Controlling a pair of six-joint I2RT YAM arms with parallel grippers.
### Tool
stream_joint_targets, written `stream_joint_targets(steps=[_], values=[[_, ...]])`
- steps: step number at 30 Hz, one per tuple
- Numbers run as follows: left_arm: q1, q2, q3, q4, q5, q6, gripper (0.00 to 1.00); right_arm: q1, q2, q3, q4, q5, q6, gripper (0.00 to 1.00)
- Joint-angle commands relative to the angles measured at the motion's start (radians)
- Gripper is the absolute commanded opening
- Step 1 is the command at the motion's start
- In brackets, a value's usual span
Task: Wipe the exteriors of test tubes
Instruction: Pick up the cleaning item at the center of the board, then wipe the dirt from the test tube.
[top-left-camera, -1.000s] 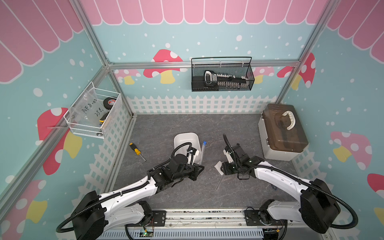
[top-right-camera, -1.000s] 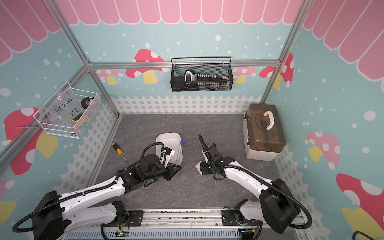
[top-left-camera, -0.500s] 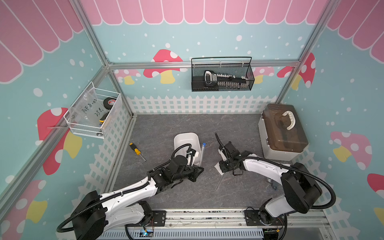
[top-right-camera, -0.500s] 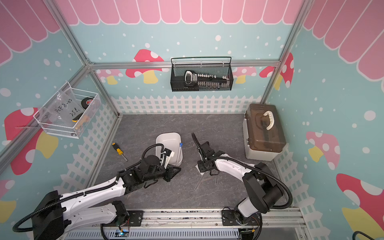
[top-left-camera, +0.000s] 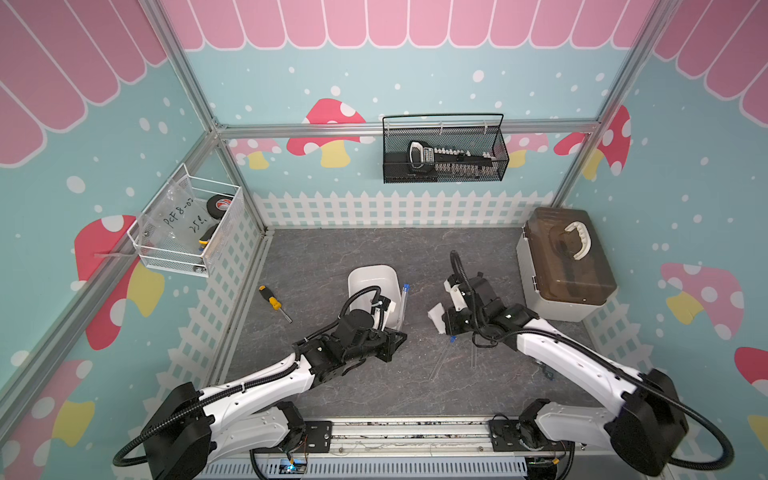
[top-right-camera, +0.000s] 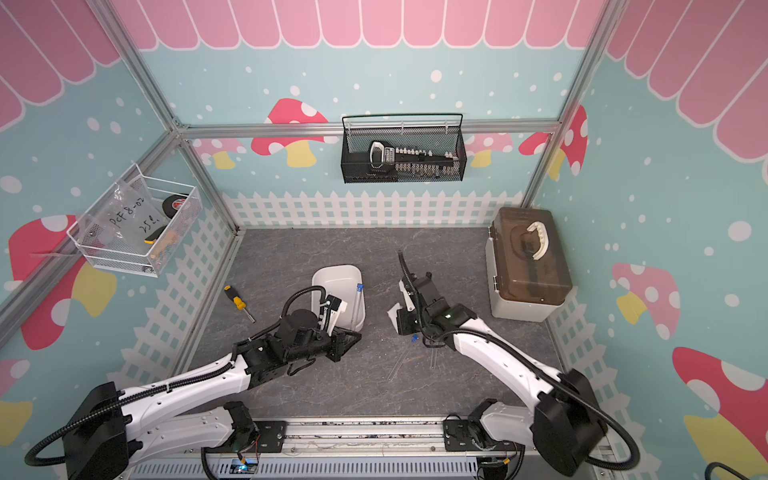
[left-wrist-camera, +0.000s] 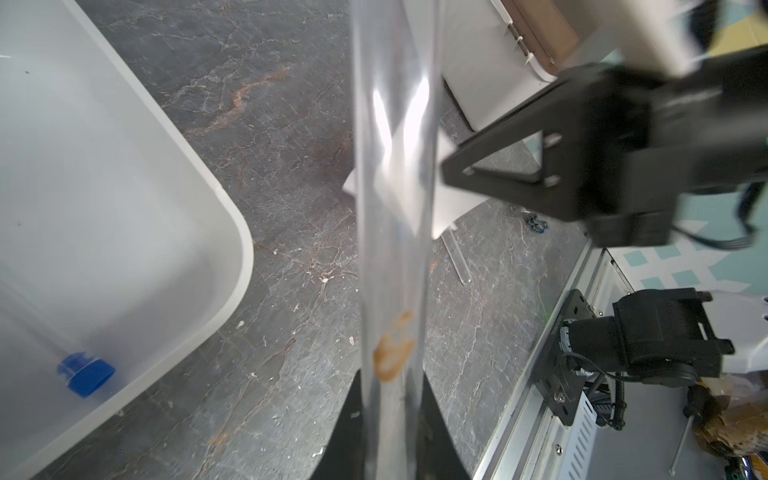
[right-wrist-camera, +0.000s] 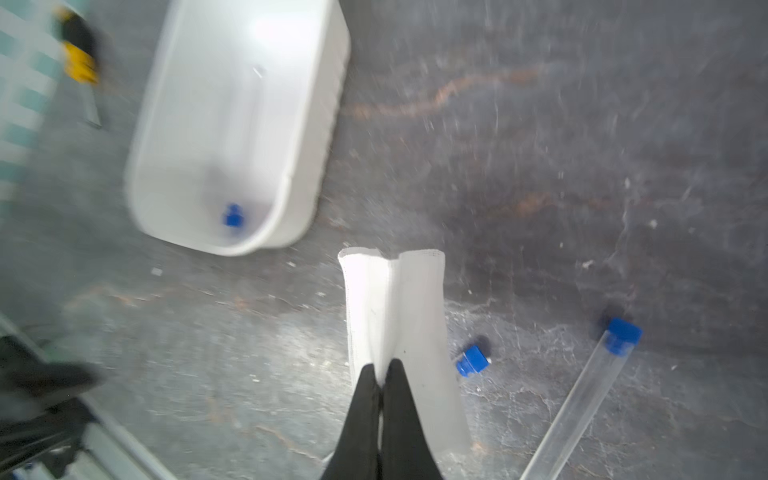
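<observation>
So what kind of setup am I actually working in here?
Probably a staged robot training booth, not a real lab: mushroom-print walls, an aluminium frame and a wall-hung black mesh basket.

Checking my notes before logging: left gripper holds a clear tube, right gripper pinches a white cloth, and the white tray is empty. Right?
No: the white tray is not empty; the right wrist view shows a blue-capped tube in it. The left gripper does hold a clear tube, the right gripper a white cloth.

Left gripper pinches a blue-capped test tube by the white tray, right gripper has got a white cloth, another tube is on the mat.
</observation>
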Motion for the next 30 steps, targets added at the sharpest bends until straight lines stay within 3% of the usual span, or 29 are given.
stream_joint_targets(steps=[1,5,12,20,30], values=[[0.016,0.022,-0.001,0.045,0.011,-0.022,0.07,0.005,-0.093,0.067,0.002,-0.069,0.070,0.00],[0.018,0.076,0.034,0.058,0.035,-0.019,0.07,0.005,-0.133,0.117,0.054,-0.132,0.129,0.00],[0.016,0.133,0.055,0.119,0.062,-0.046,0.07,0.006,-0.141,0.090,0.305,-0.218,0.282,0.00],[0.000,0.143,0.075,0.136,0.069,-0.043,0.07,0.008,-0.070,0.021,0.487,-0.258,0.353,0.00],[-0.013,0.139,0.075,0.134,0.064,-0.038,0.07,0.007,-0.023,-0.033,0.548,-0.252,0.365,0.00]])
